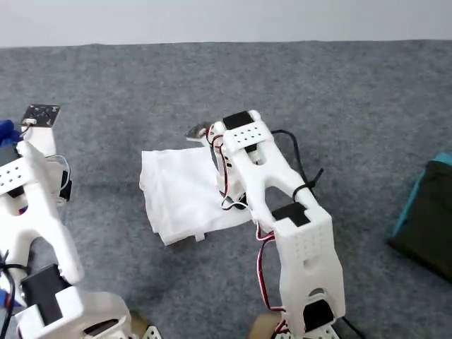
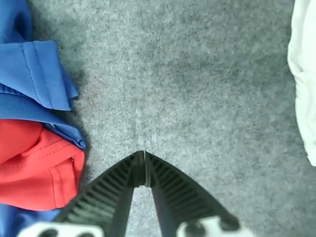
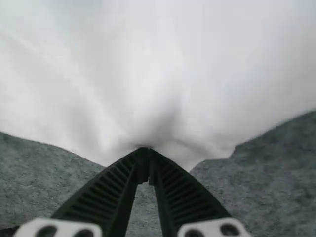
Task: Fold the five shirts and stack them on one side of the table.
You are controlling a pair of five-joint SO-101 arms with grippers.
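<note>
The table (image 1: 339,92) is covered in grey, felt-like cloth, and a plain white wall (image 1: 226,21) runs behind its far edge.

At the far left lies a blue shirt (image 2: 39,74), rumpled. A red shirt (image 2: 29,163) is bunched up against it and partly on top. The left arm (image 1: 35,205) stands on that side. From its wrist camera, the left gripper (image 2: 144,165) hangs over bare grey cloth with its two fingers pressed together, tips meeting and nothing between them. It sits between the blue and red pile on one side and the edge of the white shirt (image 2: 303,74) on the other, touching neither.

In the middle, the white shirt (image 1: 180,194) lies as a rough folded rectangle with a loose corner toward the near edge. The right arm (image 1: 282,198) stretches out over it. The right gripper (image 3: 146,155) is at the hem of the white shirt (image 3: 158,74), fingers closed tight, and the fabric puckers toward the tips as if a bit of the edge is pinched there.

Well off to the right, a dark shirt (image 1: 427,219) with a teal edge lies at the table's side, apart from both arms.
</note>
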